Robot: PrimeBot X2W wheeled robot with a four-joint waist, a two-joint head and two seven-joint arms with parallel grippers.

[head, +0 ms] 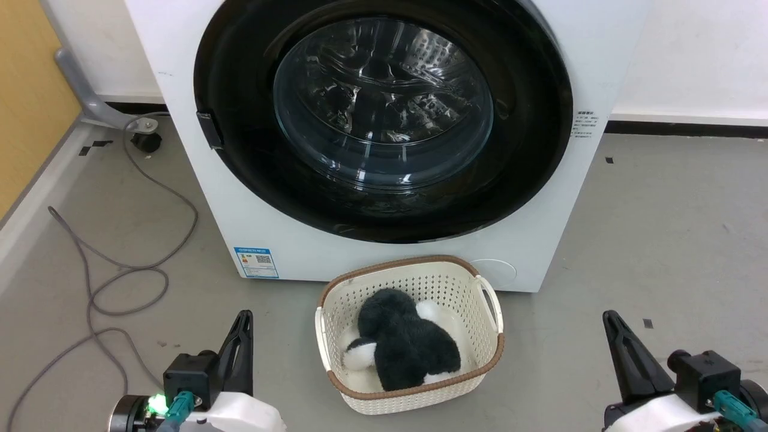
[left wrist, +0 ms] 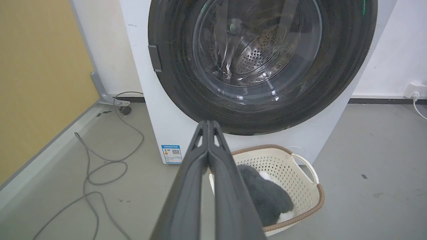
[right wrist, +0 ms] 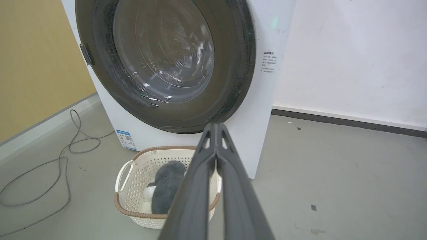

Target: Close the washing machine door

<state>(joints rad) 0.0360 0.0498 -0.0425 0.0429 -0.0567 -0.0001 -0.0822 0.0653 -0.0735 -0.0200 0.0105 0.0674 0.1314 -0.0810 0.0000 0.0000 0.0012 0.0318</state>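
- White washing machine stands on the grey floor, facing the robot, with a small blue sticker at the lower left of its front panel.
- Black-rimmed washing machine door lies flat against the machine's front, closed; through its bulging glass window the perforated steel drum shows.
- Dark latch tab sits on the door's left edge.
- Cream laundry basket with a brown woven rim stands on the floor just in front of the machine, below the door, between the two grippers in the head view.
- Dark grey and white plush toy lies inside the basket.
- Grey cable loops over the floor left of the machine, beside a yellow wall panel.
- Left gripper hangs low at the lower left of the head view, well apart from the door, its dark fingers pressed together and holding nothing.
- Right gripper hangs low at the lower right, also well apart from the door, fingers likewise pressed together and empty.
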